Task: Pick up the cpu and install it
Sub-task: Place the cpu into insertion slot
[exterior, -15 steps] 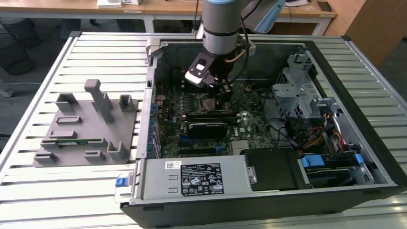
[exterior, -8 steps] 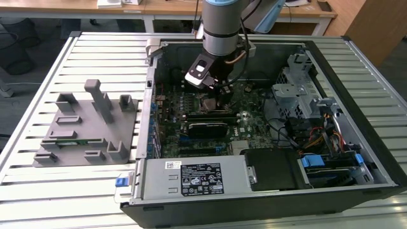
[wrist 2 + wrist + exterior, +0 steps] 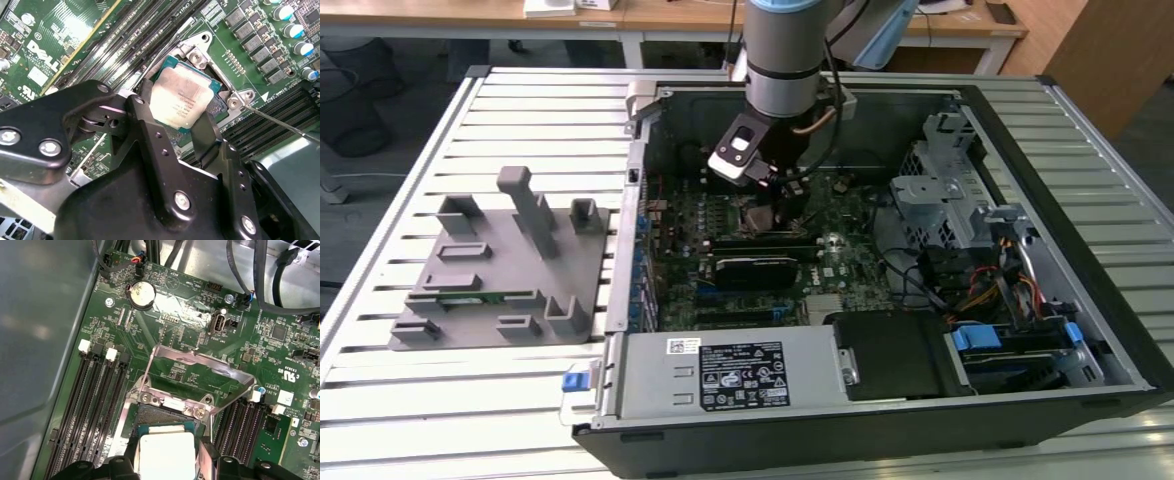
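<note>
— How far along was the job when you checked?

— By my reading the pick-up was done. My black two-fingered gripper point(image 3: 176, 114) was pinching the small flat square cpu point(image 3: 182, 97) with the silvery-white metal top, one finger on each of two opposite edges. It held the cpu low over the black square socket point(image 3: 160, 416) on the green motherboard point(image 3: 150, 340).

— Seated, then?

— I judged not. Part of the socket's contact field lay bare beyond the chip's edge, so the cpu covered it only partly. I could not tell whether the two touched. The bare-metal load plate point(image 3: 200, 361) stood raised and the thin wire lever point(image 3: 280, 121) lay free. That left seating, letting go and clamping to do.

— What did each camera give you that the others didn't?

— The exterior view gave me the setting. The arm reached down into the open black computer case point(image 3: 854, 445) on the slatted metal table point(image 3: 520, 100). A grey moulded parts holder point(image 3: 494, 270) sat right beside the case, toward the exterior view's left. The second wrist view gave me the grip itself, with the black fingers point(image 3: 150, 130) against the chip's edges and the loose lever beside the socket. The first wrist view gave me the raised plate and the uncovered contacts
</note>
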Controlling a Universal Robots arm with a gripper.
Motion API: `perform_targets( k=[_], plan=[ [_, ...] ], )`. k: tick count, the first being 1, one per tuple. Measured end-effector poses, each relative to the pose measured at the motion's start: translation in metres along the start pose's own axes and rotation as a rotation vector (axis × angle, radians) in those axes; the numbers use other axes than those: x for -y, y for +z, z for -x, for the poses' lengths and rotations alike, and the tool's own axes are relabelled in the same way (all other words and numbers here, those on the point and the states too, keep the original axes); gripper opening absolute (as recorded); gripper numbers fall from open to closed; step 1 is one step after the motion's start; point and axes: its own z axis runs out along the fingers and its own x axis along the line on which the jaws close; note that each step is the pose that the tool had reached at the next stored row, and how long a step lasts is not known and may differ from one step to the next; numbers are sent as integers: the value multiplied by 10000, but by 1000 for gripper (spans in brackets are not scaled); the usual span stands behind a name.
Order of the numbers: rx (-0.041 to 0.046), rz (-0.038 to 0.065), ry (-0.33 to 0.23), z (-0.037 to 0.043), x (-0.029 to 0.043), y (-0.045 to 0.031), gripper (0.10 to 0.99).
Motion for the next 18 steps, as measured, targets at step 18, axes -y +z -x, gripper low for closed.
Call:
perform_targets(
  k=[18],
  plan=[
    [-80, 24, 3, -13, -3, 31, 533]
  ],
)
